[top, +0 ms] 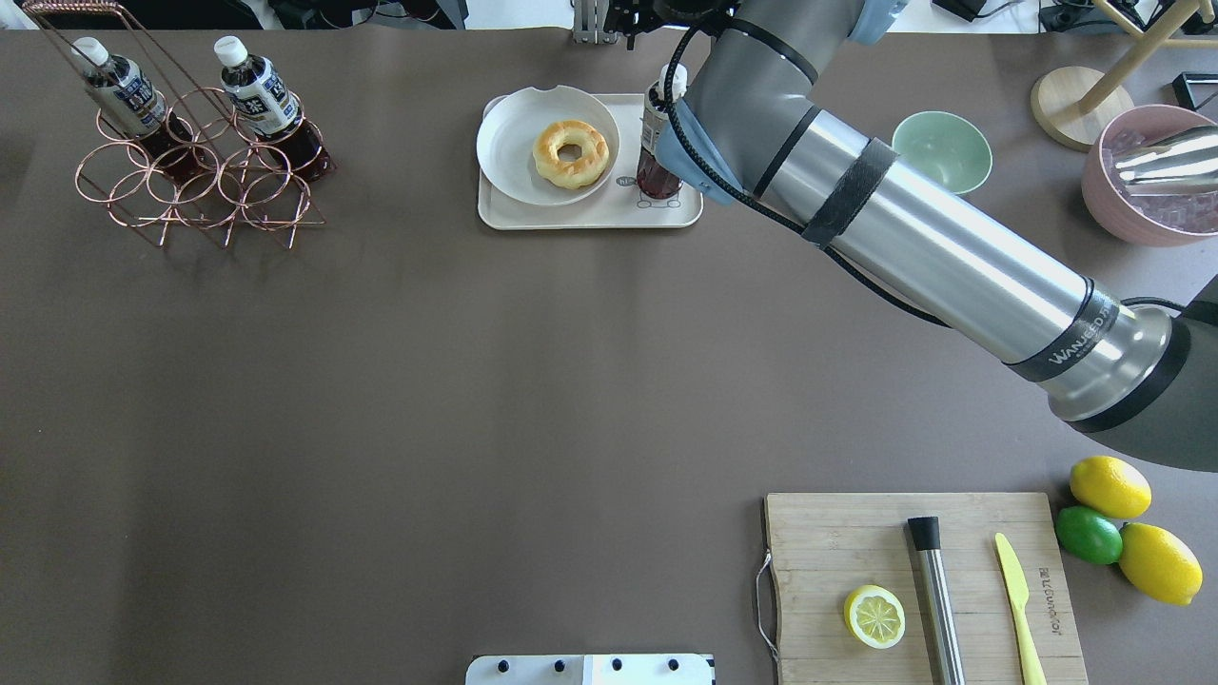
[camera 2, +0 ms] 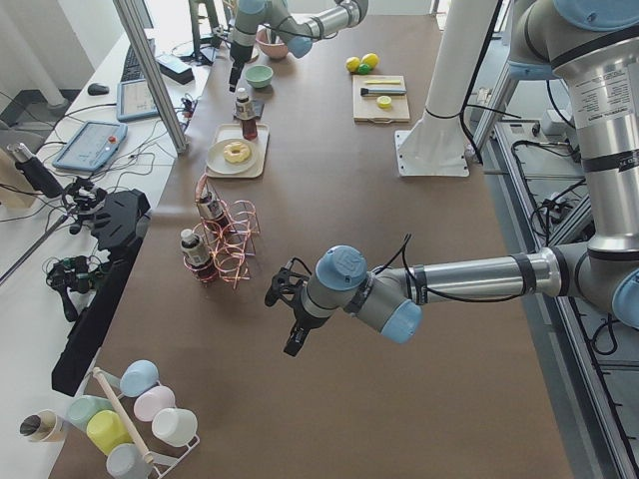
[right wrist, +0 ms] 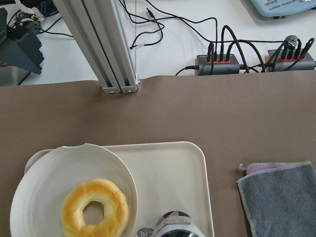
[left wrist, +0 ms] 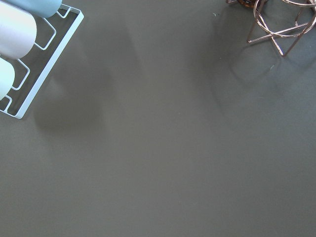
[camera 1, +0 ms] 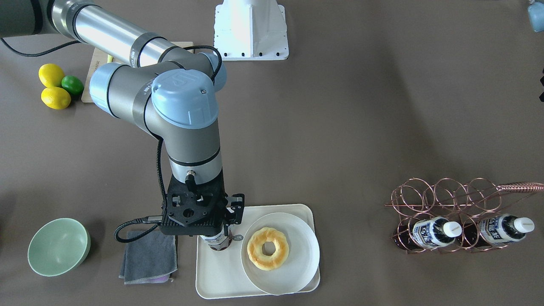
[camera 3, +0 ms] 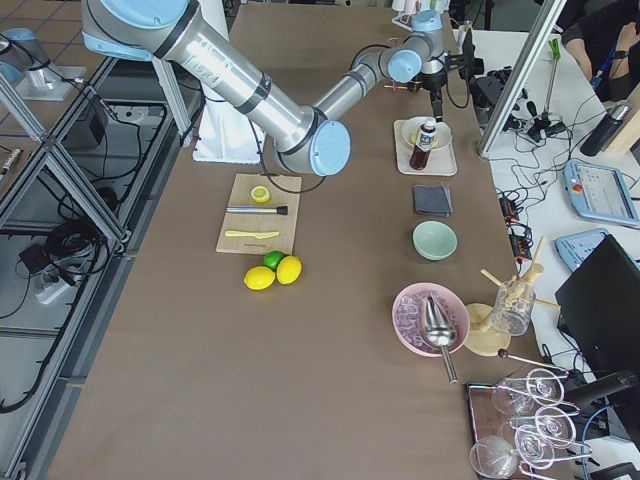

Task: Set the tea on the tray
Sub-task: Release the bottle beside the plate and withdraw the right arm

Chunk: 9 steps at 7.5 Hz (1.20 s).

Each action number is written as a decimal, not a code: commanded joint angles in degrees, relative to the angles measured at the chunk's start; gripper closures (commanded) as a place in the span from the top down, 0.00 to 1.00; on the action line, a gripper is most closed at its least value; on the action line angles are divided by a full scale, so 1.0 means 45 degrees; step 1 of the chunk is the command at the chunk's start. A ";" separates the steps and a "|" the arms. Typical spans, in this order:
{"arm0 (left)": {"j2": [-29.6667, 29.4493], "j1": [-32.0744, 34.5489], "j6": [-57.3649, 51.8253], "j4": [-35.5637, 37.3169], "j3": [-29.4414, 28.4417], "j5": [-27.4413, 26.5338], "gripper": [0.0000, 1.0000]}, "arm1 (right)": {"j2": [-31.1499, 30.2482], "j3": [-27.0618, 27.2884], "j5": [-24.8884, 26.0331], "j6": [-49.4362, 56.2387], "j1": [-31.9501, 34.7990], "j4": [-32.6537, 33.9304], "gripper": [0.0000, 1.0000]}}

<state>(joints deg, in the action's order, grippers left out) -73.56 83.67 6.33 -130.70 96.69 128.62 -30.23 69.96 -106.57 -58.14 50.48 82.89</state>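
The tea (camera 1: 219, 243) stands upright on the bare end of the cream tray (camera 1: 212, 280), next to the plate; it also shows in the overhead view (top: 657, 143) and at the bottom edge of the right wrist view (right wrist: 173, 227). My right gripper (camera 3: 436, 105) hangs straight over the bottle's cap, and it is open. My left gripper (camera 2: 291, 344) hovers over bare table, far from the tray, and it is open. Two more tea bottles (camera 1: 433, 232) (camera 1: 503, 227) lie in the copper wire rack (camera 1: 446, 199).
A round white plate (camera 1: 297, 272) with a donut (camera 1: 267, 248) fills the tray's other half. A grey cloth (camera 1: 149, 255) and a green bowl (camera 1: 57, 246) lie beside the tray. A cutting board (top: 913, 590) with a lemon half, a knife and a muddler, plus lemons (top: 1109, 485), sits near the robot.
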 commanded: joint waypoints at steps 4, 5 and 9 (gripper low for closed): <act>0.0019 0.0020 -0.0039 0.0001 -0.0023 -0.0008 1.00 | -0.5084 0.7412 -0.3015 0.2861 0.1982 0.4605 1.00; 0.0019 0.0020 -0.0039 0.0021 -0.0023 0.0011 1.00 | -0.6664 0.8293 -0.3017 0.3519 0.1984 0.4548 1.00; 0.0271 0.0019 -0.0639 0.0216 -0.0276 -0.0048 1.00 | -1.2296 0.9650 -0.3076 0.6688 0.2860 0.4469 1.00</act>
<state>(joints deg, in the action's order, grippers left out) -73.32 83.71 5.79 -130.04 95.86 128.46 -76.05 112.33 -120.32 -31.35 61.60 102.92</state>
